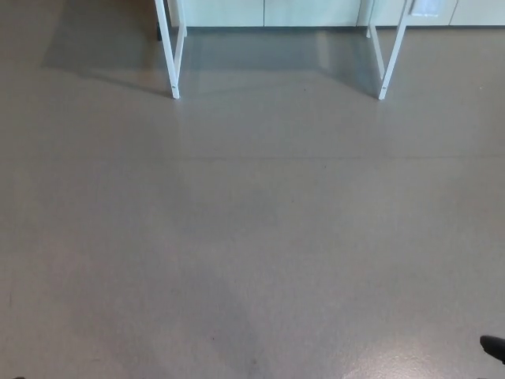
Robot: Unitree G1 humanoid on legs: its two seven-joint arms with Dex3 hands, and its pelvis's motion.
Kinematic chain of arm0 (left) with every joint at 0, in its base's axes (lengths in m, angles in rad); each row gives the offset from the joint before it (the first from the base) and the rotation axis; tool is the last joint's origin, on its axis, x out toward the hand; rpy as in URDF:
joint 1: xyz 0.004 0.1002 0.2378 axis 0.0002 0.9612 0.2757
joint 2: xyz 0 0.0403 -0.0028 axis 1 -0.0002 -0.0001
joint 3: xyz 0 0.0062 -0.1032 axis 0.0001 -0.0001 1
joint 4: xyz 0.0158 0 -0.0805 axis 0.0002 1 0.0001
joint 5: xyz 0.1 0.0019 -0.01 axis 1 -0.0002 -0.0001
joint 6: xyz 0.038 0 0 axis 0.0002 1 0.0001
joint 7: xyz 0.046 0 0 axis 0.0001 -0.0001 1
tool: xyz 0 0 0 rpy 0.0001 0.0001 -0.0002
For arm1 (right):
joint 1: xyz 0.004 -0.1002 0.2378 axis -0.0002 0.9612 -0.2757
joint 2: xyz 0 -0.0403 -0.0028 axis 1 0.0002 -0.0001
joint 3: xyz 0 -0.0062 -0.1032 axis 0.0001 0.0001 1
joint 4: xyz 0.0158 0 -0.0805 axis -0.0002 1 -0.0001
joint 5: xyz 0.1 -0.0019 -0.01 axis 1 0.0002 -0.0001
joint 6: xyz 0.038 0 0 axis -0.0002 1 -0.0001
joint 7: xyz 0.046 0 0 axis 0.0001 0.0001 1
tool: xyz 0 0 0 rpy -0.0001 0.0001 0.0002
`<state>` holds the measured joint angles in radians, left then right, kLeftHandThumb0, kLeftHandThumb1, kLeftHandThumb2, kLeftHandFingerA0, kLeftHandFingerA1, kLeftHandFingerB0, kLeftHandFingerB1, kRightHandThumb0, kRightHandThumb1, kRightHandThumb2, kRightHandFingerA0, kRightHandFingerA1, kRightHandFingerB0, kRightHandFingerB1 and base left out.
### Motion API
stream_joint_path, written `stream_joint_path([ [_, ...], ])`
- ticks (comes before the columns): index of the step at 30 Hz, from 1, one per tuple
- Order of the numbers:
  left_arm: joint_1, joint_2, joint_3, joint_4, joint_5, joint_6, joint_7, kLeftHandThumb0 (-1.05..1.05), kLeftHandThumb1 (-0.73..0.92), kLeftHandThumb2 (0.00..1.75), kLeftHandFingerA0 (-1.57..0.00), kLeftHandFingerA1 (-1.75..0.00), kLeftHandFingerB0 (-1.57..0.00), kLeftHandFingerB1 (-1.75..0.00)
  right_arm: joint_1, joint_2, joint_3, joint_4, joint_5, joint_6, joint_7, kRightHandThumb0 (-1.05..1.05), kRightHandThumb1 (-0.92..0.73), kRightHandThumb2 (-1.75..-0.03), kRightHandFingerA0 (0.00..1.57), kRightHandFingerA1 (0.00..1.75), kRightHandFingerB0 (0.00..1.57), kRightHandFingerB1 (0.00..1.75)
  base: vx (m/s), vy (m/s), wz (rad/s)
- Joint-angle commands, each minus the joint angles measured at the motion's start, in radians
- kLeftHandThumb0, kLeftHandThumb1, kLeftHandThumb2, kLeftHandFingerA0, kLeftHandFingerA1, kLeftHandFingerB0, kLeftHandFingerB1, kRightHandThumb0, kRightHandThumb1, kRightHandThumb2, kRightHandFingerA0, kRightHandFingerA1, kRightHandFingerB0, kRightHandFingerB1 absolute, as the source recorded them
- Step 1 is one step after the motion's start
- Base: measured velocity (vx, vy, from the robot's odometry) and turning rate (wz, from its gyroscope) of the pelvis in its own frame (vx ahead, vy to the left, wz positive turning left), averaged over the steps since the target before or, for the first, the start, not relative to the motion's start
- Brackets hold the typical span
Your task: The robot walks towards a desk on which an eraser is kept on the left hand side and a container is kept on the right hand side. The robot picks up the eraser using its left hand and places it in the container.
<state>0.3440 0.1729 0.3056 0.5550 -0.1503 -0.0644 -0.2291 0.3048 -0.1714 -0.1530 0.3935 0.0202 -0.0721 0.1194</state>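
The floor (pixel 252 237) looks like smooth grey vinyl or a similar sheet, with a soft half-matt shine and pale reflections in the upper part of the frame. The white desk legs (pixel 174 55), upper left and upper right, look like painted metal, smooth and slightly glossy.

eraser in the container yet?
Cannot tell. The desk legs, grey floor and white cabinet fronts show; the desktop, eraser and container are out of frame.
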Motion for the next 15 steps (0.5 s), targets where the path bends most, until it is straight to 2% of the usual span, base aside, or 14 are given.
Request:
stream_joint_path([
  [1, 0.036, -0.01, 0.033, 0.004, -0.067, -0.079, -0.071, -0.09, 0.42, 0.91, -0.31, -0.61, -0.21, -0.54, 0.032, -0.003, -0.019, 0.018, 0.046, -0.081, 0.053, -0.39, -0.42, -0.69, 0.52, 0.51, 0.39, 0.47, 0.0, 0.0, 0.0],
  [2, 0.04, -0.01, 0.031, 0.011, -0.056, -0.103, -0.069, -0.13, 0.61, 0.58, -0.37, -0.51, -0.34, -0.36, 0.03, -0.001, -0.022, 0.022, 0.048, -0.083, 0.054, -0.39, -0.42, -0.68, 0.53, 0.52, 0.4, 0.47, 0.0, 0.0, 0.0],
  [3, 0.039, -0.012, 0.028, 0.018, -0.042, -0.113, -0.055, -0.14, 0.58, 0.57, -0.42, -0.48, -0.38, -0.36, 0.025, -0.001, -0.024, 0.031, 0.05, -0.086, 0.055, -0.38, -0.41, -0.68, 0.53, 0.52, 0.41, 0.48, 0.0, 0.0, 0.0],
  [9, 0.02, -0.015, 0.018, 0.109, -0.015, -0.151, -0.024, -0.12, 0.56, 0.56, -0.38, -0.44, -0.35, -0.35, 0.011, -0.017, -0.032, 0.082, 0.045, -0.108, 0.065, -0.39, -0.41, -0.69, 0.53, 0.53, 0.42, 0.48, 0.0, 0.0, 0.0],
  [10, 0.018, -0.016, 0.017, 0.123, -0.014, -0.159, -0.023, -0.16, 0.55, 0.57, -0.39, -0.44, -0.36, -0.35, 0.01, -0.019, -0.034, 0.088, 0.045, -0.109, 0.067, -0.31, -0.5, -0.55, 0.6, 0.45, 0.47, 0.39, 0.0, 0.0, 0.0],
  [11, 0.028, -0.016, 0.017, 0.132, -0.01, -0.168, -0.018, -0.16, 0.55, 0.57, -0.41, -0.43, -0.37, -0.35, 0.019, -0.018, -0.033, 0.092, 0.045, -0.112, 0.072, -0.39, -0.4, -0.7, 0.53, 0.54, 0.41, 0.48, 0.0, 0.0, 0.0],
  [14, 0.053, -0.01, 0.017, 0.173, -0.001, -0.222, -0.021, -0.13, 0.54, 0.56, -0.43, -0.44, -0.38, -0.35, 0.044, -0.013, -0.027, 0.101, 0.041, -0.123, 0.079, -0.37, -0.42, -0.68, 0.52, 0.53, 0.42, 0.48, 0.0, 0.0, 0.0],
  [15, 0.036, -0.008, 0.017, 0.186, -0.002, -0.219, -0.017, -0.15, 0.54, 0.56, -0.42, -0.43, -0.38, -0.35, 0.027, -0.016, -0.027, 0.114, 0.038, -0.125, 0.078, -0.3, -0.5, -0.55, 0.58, 0.45, 0.47, 0.39, 0.0, 0.0, 0.0],
])
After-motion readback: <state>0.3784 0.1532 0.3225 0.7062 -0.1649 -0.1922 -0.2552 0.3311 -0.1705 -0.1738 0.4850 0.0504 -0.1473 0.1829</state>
